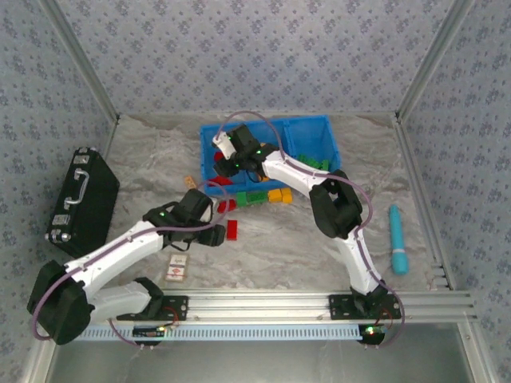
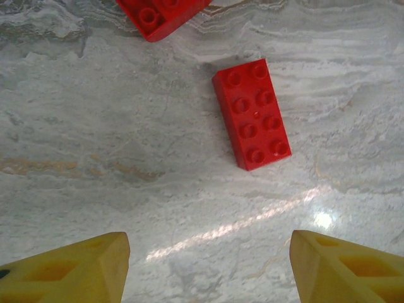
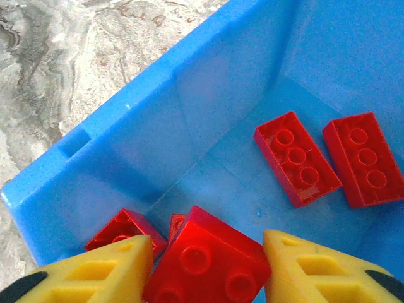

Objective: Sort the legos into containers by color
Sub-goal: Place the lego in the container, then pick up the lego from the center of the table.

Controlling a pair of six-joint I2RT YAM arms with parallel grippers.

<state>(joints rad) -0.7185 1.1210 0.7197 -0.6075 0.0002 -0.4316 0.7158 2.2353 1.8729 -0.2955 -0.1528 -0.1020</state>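
Lying beyond left end effector (image 2: pixel 208 265), lego (image 2: pixel 252 114) (red)

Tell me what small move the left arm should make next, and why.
Probably ease forward and down: the left gripper stands open and empty over the table, and a red two-by-four brick lies flat just ahead, not yet between its jaws.

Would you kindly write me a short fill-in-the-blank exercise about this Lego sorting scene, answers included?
The bricks lying in the blue bin below the right gripper are all ____.
The red brick ahead of the open left gripper has ____ studs.
The black case lies on the table's ____ side.
Answers: red; eight; left.
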